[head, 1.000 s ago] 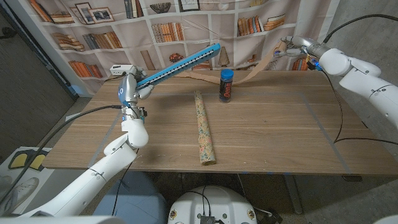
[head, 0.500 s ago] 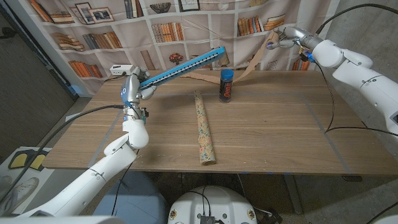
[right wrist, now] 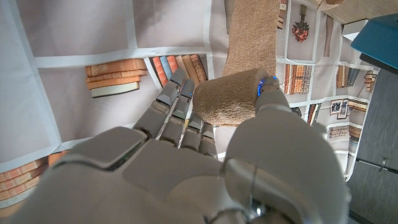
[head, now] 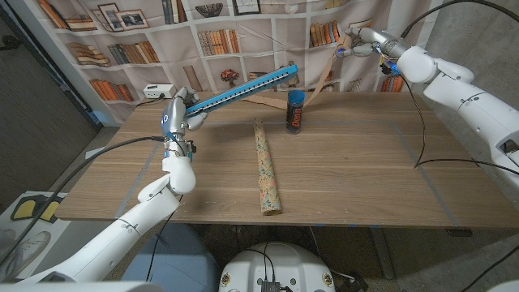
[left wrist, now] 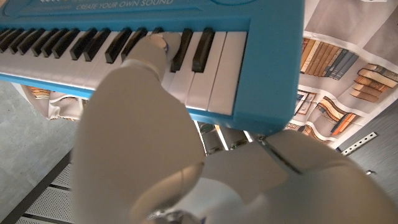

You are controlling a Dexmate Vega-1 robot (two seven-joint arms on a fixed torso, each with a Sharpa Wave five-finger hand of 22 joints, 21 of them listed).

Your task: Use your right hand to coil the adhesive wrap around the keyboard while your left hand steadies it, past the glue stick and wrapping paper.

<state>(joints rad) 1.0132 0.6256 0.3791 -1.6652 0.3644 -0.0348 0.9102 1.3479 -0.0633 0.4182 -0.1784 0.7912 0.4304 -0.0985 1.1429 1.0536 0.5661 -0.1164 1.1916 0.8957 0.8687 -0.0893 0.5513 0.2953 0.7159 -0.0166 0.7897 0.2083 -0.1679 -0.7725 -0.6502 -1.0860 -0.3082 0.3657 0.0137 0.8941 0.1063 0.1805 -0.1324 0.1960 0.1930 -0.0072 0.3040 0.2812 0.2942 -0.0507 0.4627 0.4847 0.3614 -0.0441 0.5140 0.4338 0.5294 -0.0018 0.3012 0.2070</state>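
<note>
The right hand [head: 362, 42] is raised high above the far edge of the wooden surface [head: 349, 170], its fingers and thumb closed around a tan roll of adhesive wrap [right wrist: 227, 96]. A strip of the wrap [head: 318, 81] runs from the roll down and across towards the long blue toy keyboard [head: 239, 88]. The left hand [head: 180, 116] grips that keyboard at its near end, thumb pressed on the white keys in the left wrist view, and holds it off the surface, slanting up and away towards the right hand.

To do this turn well, I judge the right hand should keep the strip taut as it carries the roll round the far end of the keyboard, letting wrap pay out without slackening its hold on the roll. Each turn ought to land just beside the previous one. The left hand should hold the keyboard firm against the pull, since a long bar held at one end will swing easily.

The dark cylindrical glue stick with a blue cap [head: 295, 112] stands upright below the strip, between the two hands, so a low pass of the roll could knock it over. The long patterned tube of wrapping paper [head: 266, 166] lies on the surface nearer the robot, well below both hands.

As for containers, the only one is the glue stick's tube; its cap is on, and I cannot tell what is left inside.
</note>
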